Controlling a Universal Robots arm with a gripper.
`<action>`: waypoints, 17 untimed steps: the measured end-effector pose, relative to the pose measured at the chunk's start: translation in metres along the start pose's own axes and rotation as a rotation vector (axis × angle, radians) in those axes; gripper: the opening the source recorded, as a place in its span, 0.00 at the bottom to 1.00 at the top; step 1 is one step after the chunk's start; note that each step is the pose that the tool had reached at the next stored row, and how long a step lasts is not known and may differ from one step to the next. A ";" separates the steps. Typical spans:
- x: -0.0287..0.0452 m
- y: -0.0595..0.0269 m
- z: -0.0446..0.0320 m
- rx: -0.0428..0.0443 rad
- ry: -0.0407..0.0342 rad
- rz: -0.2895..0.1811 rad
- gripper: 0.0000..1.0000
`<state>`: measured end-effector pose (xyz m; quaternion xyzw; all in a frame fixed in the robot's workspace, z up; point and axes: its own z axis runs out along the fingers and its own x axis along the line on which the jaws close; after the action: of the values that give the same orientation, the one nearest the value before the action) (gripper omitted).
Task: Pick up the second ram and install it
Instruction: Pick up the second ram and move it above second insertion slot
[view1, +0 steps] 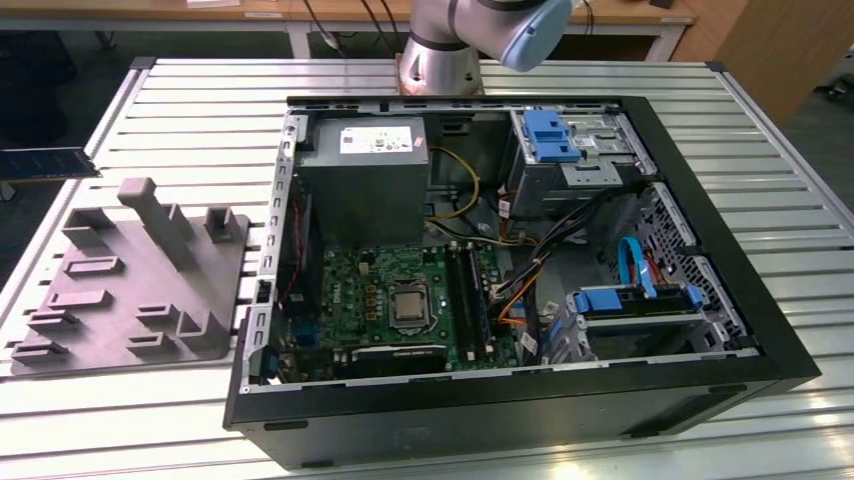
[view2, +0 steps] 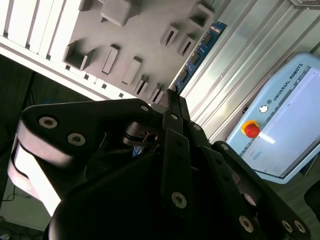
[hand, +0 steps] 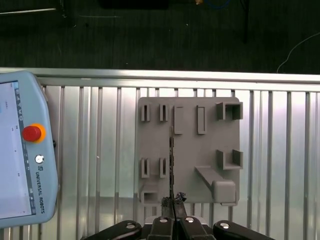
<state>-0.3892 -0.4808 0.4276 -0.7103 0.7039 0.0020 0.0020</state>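
Gripper (hand: 173, 202), fingers closed tight on the second ram (hand: 171, 160), holds it edge-on over the grey fixture (hand: 200, 150) in the first wrist view; the exterior view shows the stick's chip face at its left edge, well apart from the open computer case (view1: 534, 405); bare slatted table (view1: 174, 100) lies around.

Open computer case (view1: 534, 410) beside grey holder plate (view1: 120, 300) on slatted table (view1: 200, 100); apparently a teach pendant (hand: 20, 175)

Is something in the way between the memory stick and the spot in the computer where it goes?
The claw holds the second ram above the gray tray. In the exterior view, the tray's posts and the computer case's side wall lie between it and the black slots on the motherboard. Nothing covers the slots.
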 end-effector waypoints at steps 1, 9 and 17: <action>0.0000 -0.0030 0.0000 0.0001 0.0000 0.000 0.11; 0.0002 -0.0262 0.0000 0.0000 0.0001 0.000 0.11; 0.0004 -0.0478 0.0000 0.0000 0.0000 0.000 0.11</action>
<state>-0.3414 -0.4808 0.4276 -0.7103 0.7039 0.0020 0.0020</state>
